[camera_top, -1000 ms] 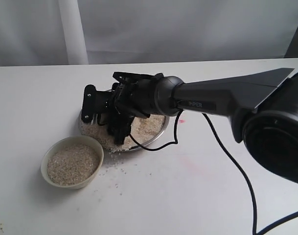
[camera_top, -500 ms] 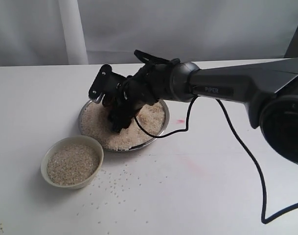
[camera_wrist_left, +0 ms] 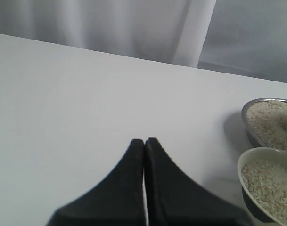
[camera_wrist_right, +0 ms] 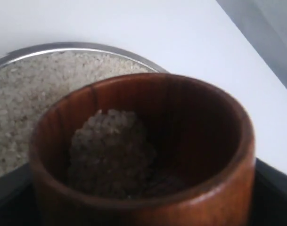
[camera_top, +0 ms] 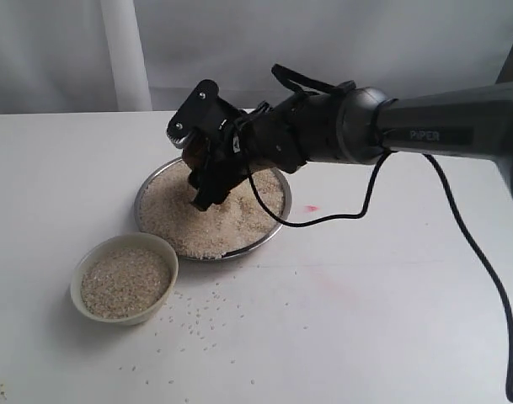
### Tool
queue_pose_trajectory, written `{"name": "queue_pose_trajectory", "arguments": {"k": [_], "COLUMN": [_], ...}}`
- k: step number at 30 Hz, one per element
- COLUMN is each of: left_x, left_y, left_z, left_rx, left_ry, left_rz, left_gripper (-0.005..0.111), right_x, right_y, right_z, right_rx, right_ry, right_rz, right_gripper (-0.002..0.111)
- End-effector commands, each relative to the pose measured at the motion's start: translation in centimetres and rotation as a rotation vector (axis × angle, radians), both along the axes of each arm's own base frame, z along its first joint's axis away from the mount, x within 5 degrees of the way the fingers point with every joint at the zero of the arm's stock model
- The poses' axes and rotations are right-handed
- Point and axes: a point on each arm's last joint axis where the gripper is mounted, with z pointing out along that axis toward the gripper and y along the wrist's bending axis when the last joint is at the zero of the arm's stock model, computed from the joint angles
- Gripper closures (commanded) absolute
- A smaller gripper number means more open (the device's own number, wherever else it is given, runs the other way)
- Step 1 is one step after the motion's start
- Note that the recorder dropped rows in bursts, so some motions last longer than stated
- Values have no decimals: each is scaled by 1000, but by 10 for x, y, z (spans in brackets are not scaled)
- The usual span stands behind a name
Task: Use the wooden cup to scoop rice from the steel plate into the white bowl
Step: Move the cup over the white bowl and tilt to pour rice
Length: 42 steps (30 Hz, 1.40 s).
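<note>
My right gripper (camera_top: 194, 158) hangs over the back of the steel plate (camera_top: 275, 233), shut on the wooden cup (camera_wrist_right: 207, 188), which it mostly hides in the exterior view. The right wrist view looks into the cup's dark inside, where a clump of rice (camera_wrist_right: 110, 150) lies. The plate holds a wide bed of rice (camera_top: 214, 223). In front of the plate to the left stands the white bowl (camera_top: 77, 278), filled with rice. My left gripper (camera_wrist_left: 144, 141) is shut and holds nothing over bare table, with the bowl (camera_wrist_left: 241, 165) and plate (camera_wrist_left: 248, 113) off to one side.
Loose grains (camera_top: 197, 324) are scattered on the white table in front of the plate and bowl. A black cable (camera_top: 323, 220) droops from the right arm to the table beside the plate. A pale curtain backs the table.
My right gripper with the cup has lifted out of the rice at the plate's front and swung up and back toward the plate's far side.
</note>
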Motion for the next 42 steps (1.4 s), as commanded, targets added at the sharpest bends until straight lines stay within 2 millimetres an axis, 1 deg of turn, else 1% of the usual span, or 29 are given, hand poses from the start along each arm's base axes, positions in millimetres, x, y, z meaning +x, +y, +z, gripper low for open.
{"name": "queue_pose_trajectory", "arguments": {"k": [1,6,8,12,17,22,25,30,38,42], "left_x": [0,0,0,0,0,0,0,0,0,0], "left_y": [0,0,0,0,0,0,0,0,0,0], "left_z": [2,2,2,2,2,2,2,2,2,2], "left_rx": [2,2,2,2,2,2,2,2,2,2], "left_ry": [-12,-12,-12,-12,-12,-12,-12,-12,-12,-12], "left_rz": [-1,-1,-1,-1,-1,-1,-1,-1,-1,-1], "left_gripper": [107,107,107,107,107,107,107,107,107,107], "right_x": [-3,-11,-17,-31,-49,-65,-76,-93,-106,-112], "right_y": [-5,-1,2,10,28,50,61,79,98,106], "right_z": [14,31,37,41,45,57,58,55,28,23], "right_rx": [11,-38,-76,-187,-346,-419,-480,-597,-743,-748], "right_ry": [-30,-79,-95,-106,-126,-223,-286,-396,-483,-524], "right_rz": [5,72,117,220,332,430,498,606,732,777], "right_gripper": [108,108,108,108,108,108,108,108,108,108]}}
